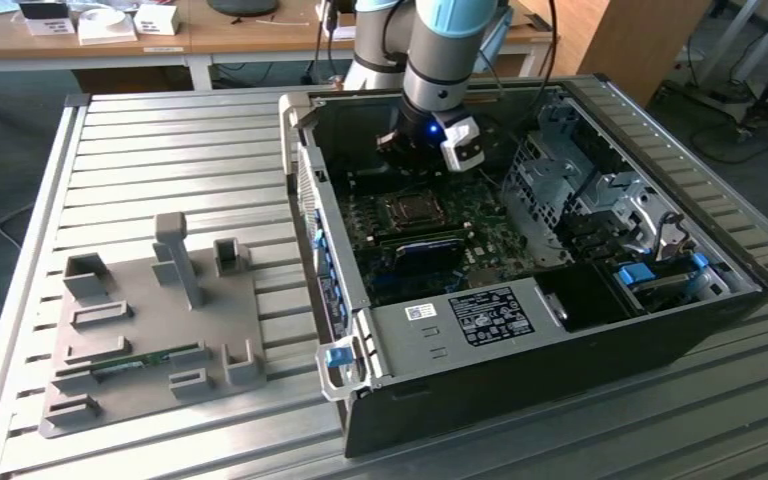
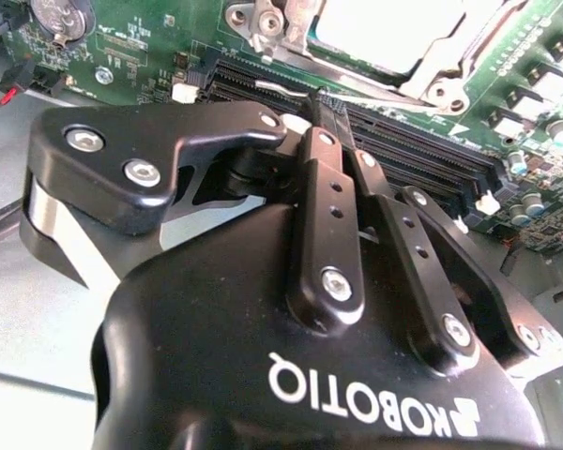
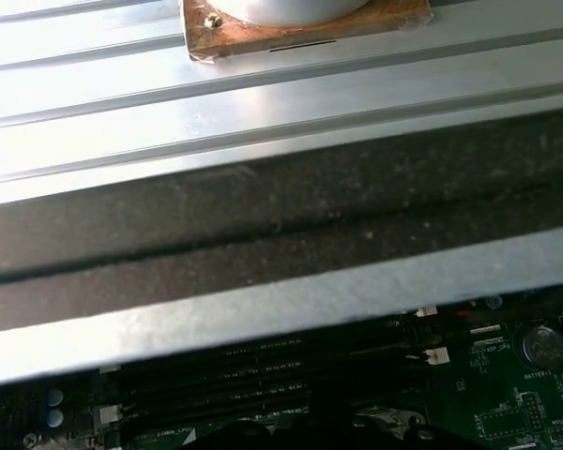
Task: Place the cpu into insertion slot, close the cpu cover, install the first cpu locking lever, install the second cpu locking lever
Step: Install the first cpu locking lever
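A: Where is the arm?

B: In the exterior view it reaches down into the open grey computer case (image 1: 518,330) lying on the slatted metal table (image 1: 157,150). The gripper (image 1: 411,150) hangs inside the case, above the far end of the green motherboard (image 1: 491,235).

A: And its fingers?

B: In the second wrist view the gripper (image 2: 342,117) has its two black fingers (image 2: 324,187) drawn close together, side by side, with nothing visible between them. The tips are partly hidden, so it looks shut and empty, though a thin gap cannot be ruled out.

A: Where is the socket?

B: The insertion slot (image 1: 411,211) sits on the board nearer the camera than the gripper, apart from it. In the second wrist view the slot (image 2: 394,42) lies just beyond the long black memory slots (image 2: 403,141), past the fingertips.

A: Is the cpu in it?

B: A pale flat square, the cpu (image 2: 385,28), lies inside the silvery frame there. The cpu cover (image 2: 460,56) appears to lie flat around it, with its rim and corner screws showing.

A: Anything else?

B: In the first wrist view the case's dark wall (image 3: 281,225) runs across, with table slats beyond. To the exterior view's left a grey fixture plate (image 1: 157,330) rests on the table.
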